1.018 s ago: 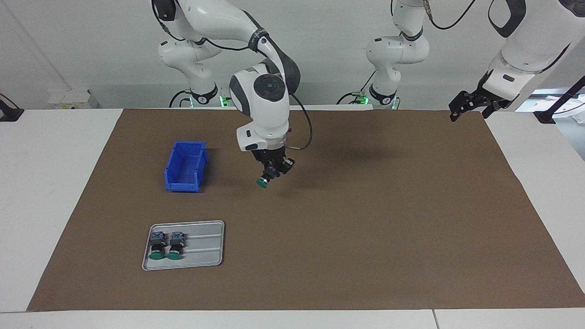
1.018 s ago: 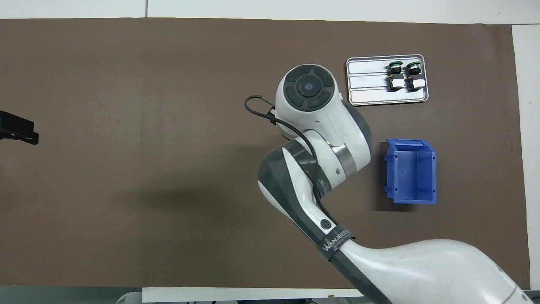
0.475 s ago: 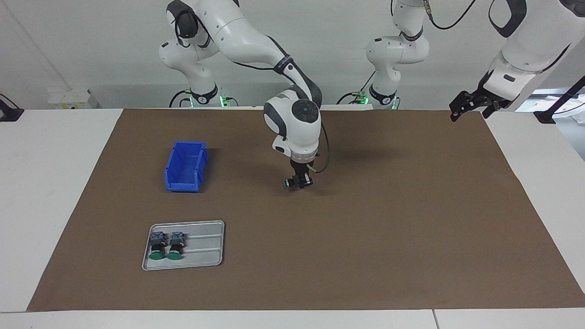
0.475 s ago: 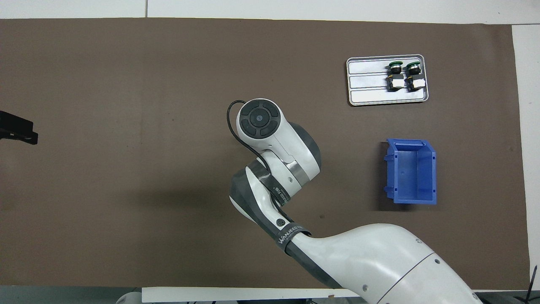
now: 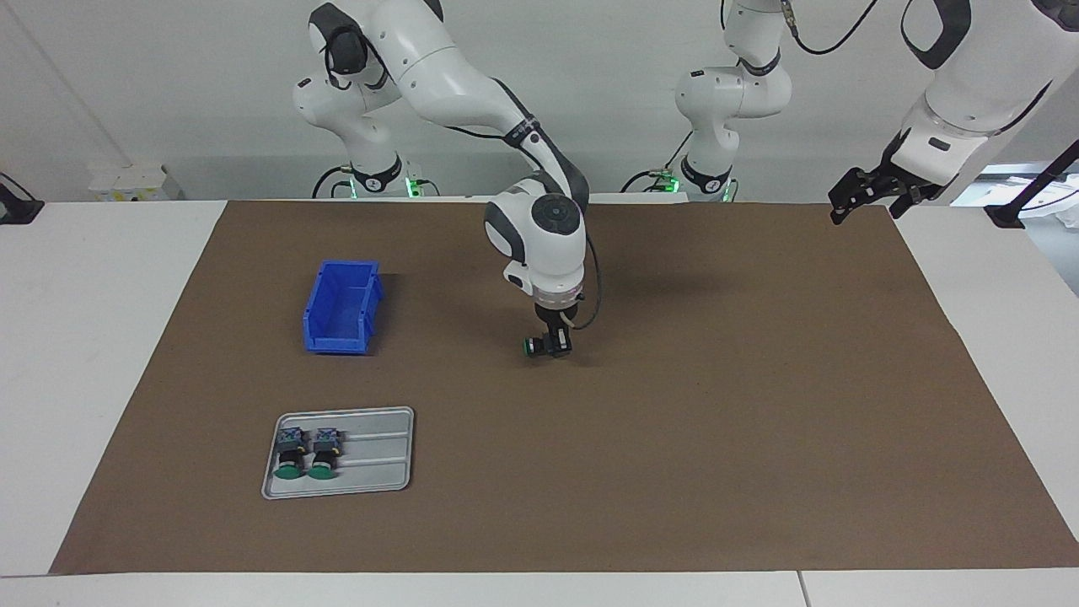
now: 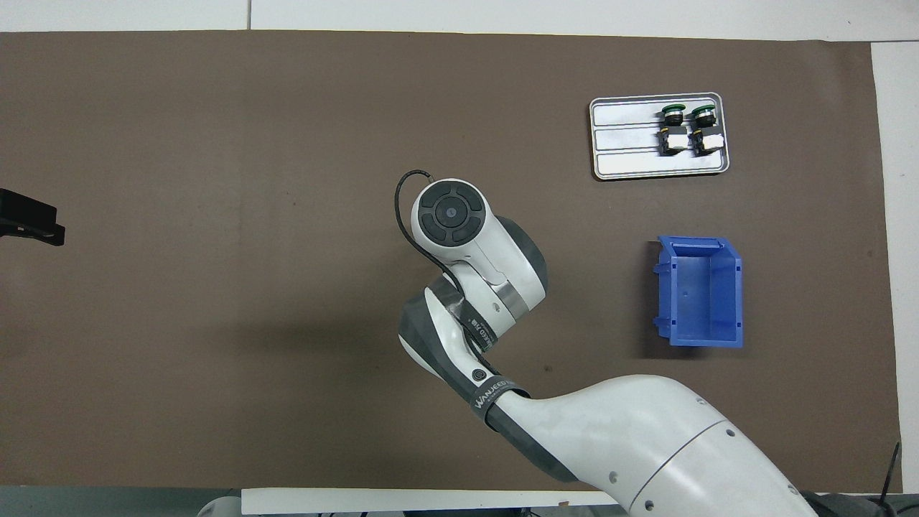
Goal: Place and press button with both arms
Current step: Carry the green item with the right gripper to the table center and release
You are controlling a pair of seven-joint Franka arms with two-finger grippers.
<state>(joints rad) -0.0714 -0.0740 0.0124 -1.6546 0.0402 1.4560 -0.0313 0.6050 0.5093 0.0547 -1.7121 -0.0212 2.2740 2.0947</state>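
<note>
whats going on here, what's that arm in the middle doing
The right hand is shut on a green-capped button, held low over the middle of the brown mat; whether it touches the mat cannot be told. Two more buttons lie in the grey tray, which sits farther from the robots than the empty blue bin. The left hand waits open, raised over the mat's corner at its own end.
</note>
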